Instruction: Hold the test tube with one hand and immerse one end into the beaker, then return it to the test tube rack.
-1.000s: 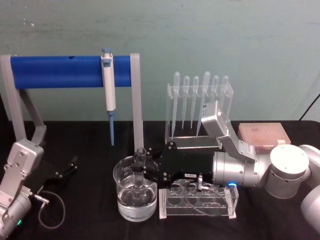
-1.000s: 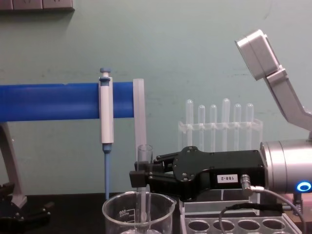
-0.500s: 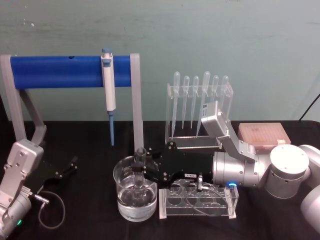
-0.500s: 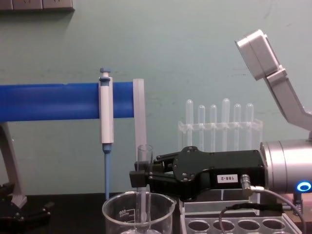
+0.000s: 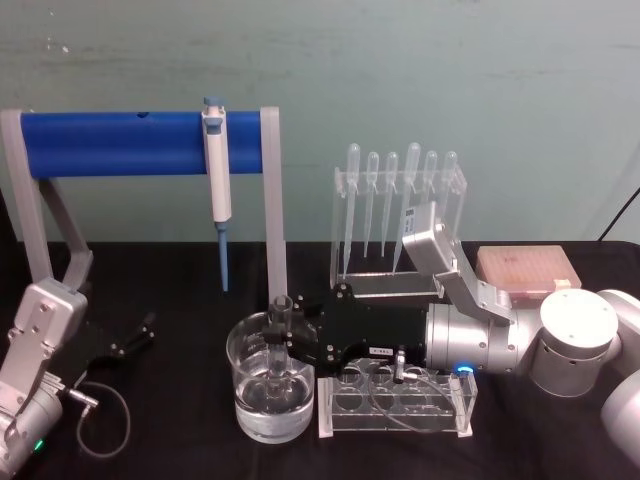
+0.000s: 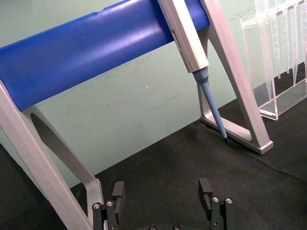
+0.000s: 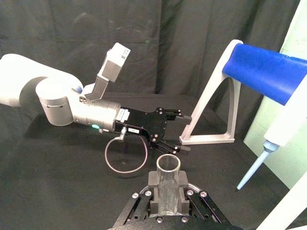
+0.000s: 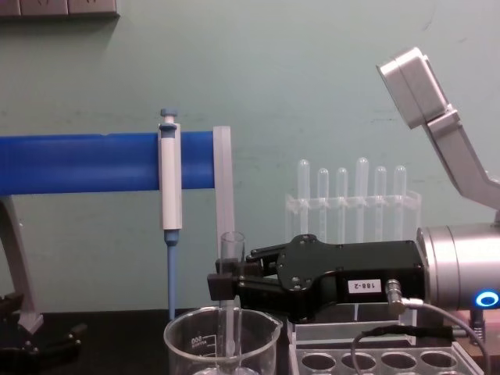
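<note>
- The test tube [image 8: 231,246] stands upright with its long axis vertical. The open rim points up and the rounded end points down, inside the beaker [image 8: 184,341].
- In the head view the tube sits near the middle of the beaker, with open room to the glass wall all round. Its lower end reaches the clear liquid at the bottom.
- The right gripper [image 8: 225,283] reaches in level from the right, above the beaker rim. Its black fingers are clamped on the tube's upper part, and the rim stands clear above them.
- The test tube rack [image 5: 400,422] lies just right of the beaker, under the right wrist. I cannot tell whether the two touch.
- The grey leg of the blue bar stand [image 5: 120,140] rises close behind the beaker. The pipettor [image 5: 216,170] hangs from the bar, behind and to the left.
- The pipette rack [image 5: 455,190] stands behind the right arm.
- The left gripper [image 6: 163,189] rests low at the far left, well apart, with its fingers spread wide and holding nothing.
</note>
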